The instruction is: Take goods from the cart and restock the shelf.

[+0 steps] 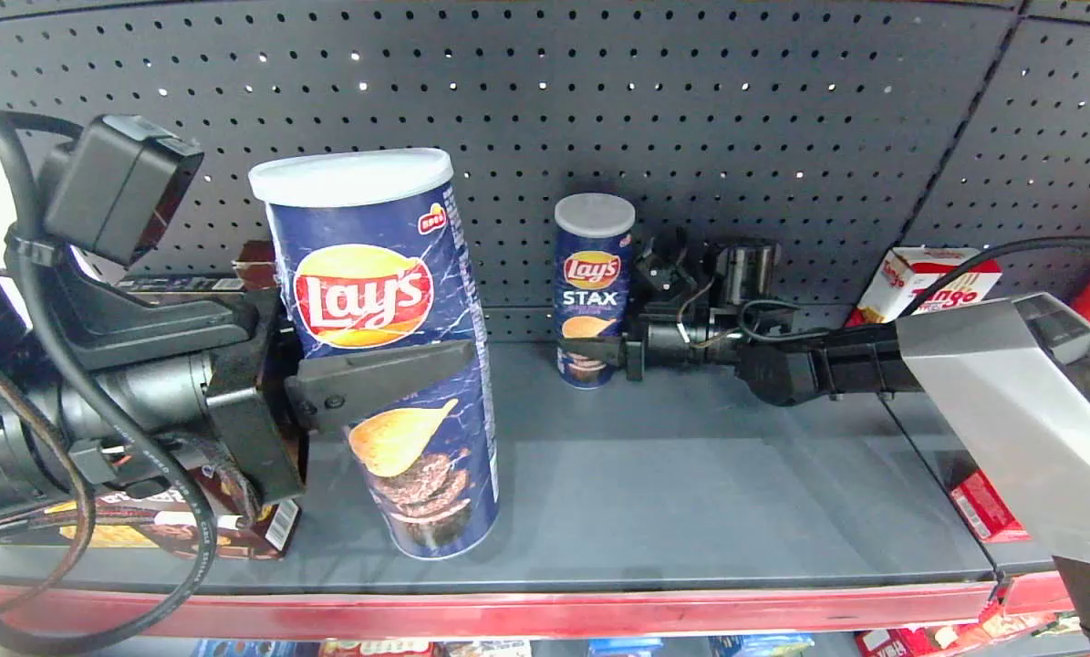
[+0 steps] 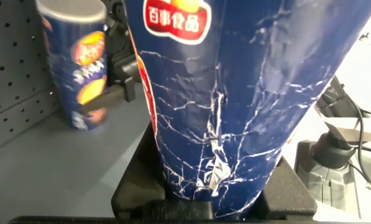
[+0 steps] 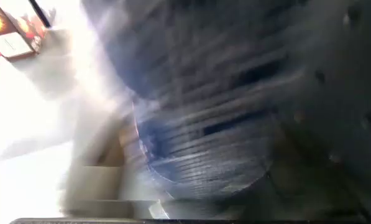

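A: Item one: tall chip can (image 1: pixel 380 301), upright near the front of the shelf (image 1: pixel 690 493). Clamped mid-body by left end effector (image 1: pixel 389 374). Probably light, thin-walled, slick; easily dented.

B: Item two: small can (image 1: pixel 592 283), upright against pegboard (image 1: pixel 690 109). Right end effector (image 1: pixel 613 351) alongside; grip cannot be told. Open room between cans. Red front edge (image 1: pixel 508 611) close.

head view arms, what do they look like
Left arm: black, boxy black camera on top, thick black cables looping off. Right arm: silver-grey angular shell, then black wrist with thin wires. Left end effector and right end effector are black.
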